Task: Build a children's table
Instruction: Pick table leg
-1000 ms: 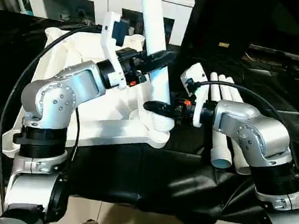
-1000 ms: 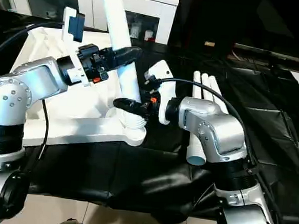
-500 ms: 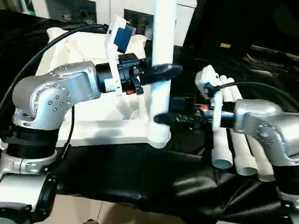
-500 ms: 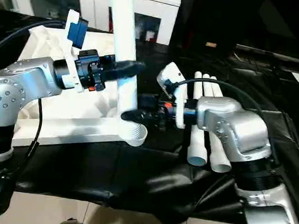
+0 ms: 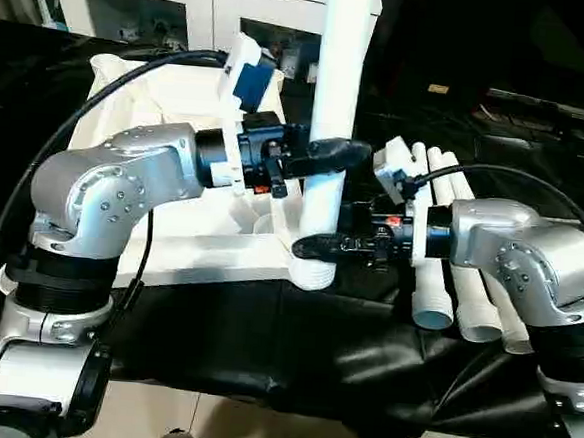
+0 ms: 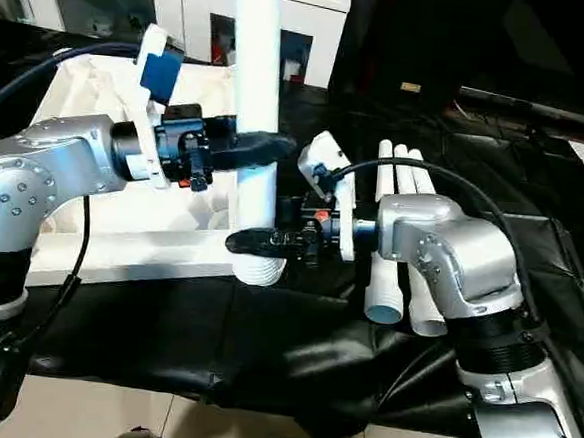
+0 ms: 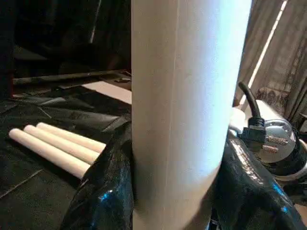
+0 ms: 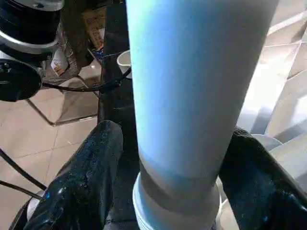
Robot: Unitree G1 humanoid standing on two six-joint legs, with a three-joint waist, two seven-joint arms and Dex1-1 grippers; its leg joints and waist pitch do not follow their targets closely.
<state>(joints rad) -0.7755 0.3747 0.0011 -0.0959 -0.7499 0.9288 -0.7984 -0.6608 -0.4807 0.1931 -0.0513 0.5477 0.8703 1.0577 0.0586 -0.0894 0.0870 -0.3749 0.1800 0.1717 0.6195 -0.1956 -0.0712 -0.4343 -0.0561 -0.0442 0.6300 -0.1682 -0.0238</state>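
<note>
Black left jaws [image 5: 327, 153] grip your long white tubular plastic leg [image 5: 335, 102] mid-shaft; right jaws [image 5: 315, 244] straddle it loosely beside its flared end. It has swung upright over the white ribbed tabletop's [image 5: 169, 251] corner socket, ready for seating.

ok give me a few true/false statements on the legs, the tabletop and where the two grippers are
1. One leg stands upright at the near corner of the tabletop. True.
2. The left gripper grips the leg below the right gripper. False: the left is higher up, the right sits low, just above the leg's flared end.
3. Three spare legs lie side by side on the black cover. True.
4. The spare legs rest on the tabletop. False: they lie beside it.
</note>
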